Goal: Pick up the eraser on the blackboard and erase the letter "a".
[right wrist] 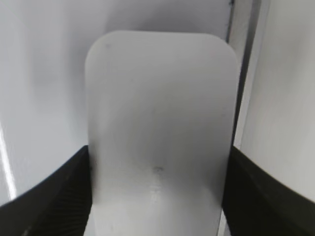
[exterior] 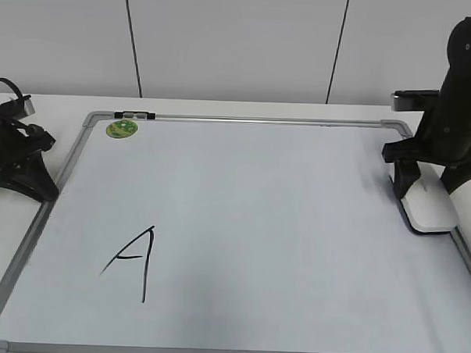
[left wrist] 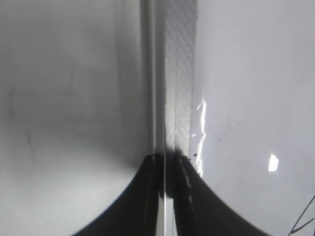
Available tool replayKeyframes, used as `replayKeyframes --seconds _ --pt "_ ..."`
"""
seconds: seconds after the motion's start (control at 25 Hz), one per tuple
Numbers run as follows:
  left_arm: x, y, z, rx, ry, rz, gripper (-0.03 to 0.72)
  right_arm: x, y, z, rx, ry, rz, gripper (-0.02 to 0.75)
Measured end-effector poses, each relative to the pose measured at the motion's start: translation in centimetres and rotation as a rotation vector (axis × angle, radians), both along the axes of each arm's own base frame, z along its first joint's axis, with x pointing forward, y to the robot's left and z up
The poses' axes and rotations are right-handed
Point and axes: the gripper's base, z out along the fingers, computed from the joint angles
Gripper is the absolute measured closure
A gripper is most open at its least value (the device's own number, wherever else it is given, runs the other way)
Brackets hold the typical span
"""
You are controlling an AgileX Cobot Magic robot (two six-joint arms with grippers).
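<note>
The blackboard (exterior: 257,224) is a white board with a grey frame, lying flat on the table. The white eraser (exterior: 429,210) rests on it by the right frame. My right gripper (exterior: 430,189) stands over the eraser with a finger against each long side. In the right wrist view the eraser (right wrist: 157,123) fills the space between the jaws (right wrist: 158,152). My left gripper (exterior: 33,185) sits at the board's left frame, jaws (left wrist: 167,158) nearly together over the frame strip (left wrist: 177,73). No lowercase "a" shows anywhere; only a capital "A" (exterior: 134,258) is visible.
A round green magnet (exterior: 121,128) sits at the board's top-left corner, with a small black and silver piece (exterior: 134,113) on the top frame beside it. White table surrounds the board, and a panelled wall stands behind.
</note>
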Motion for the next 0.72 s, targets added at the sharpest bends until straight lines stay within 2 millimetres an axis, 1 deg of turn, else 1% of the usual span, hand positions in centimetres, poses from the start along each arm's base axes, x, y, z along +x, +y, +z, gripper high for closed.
replayKeyframes --seconds 0.24,0.36,0.52,0.72 --pt "0.0 0.0 0.0 0.000 0.000 0.000 0.642 0.1 -1.3 0.0 0.019 -0.008 -0.048 0.208" --pt "0.0 0.0 0.0 0.000 0.000 0.000 0.642 0.1 -1.5 0.0 0.030 -0.010 -0.049 0.208" --pt "0.0 0.0 0.0 0.000 0.000 0.000 0.642 0.1 -1.4 -0.1 0.041 -0.011 -0.046 0.208" --pt "0.0 0.0 0.0 0.000 0.000 0.000 0.642 0.2 -1.4 -0.8 0.044 0.005 -0.035 0.206"
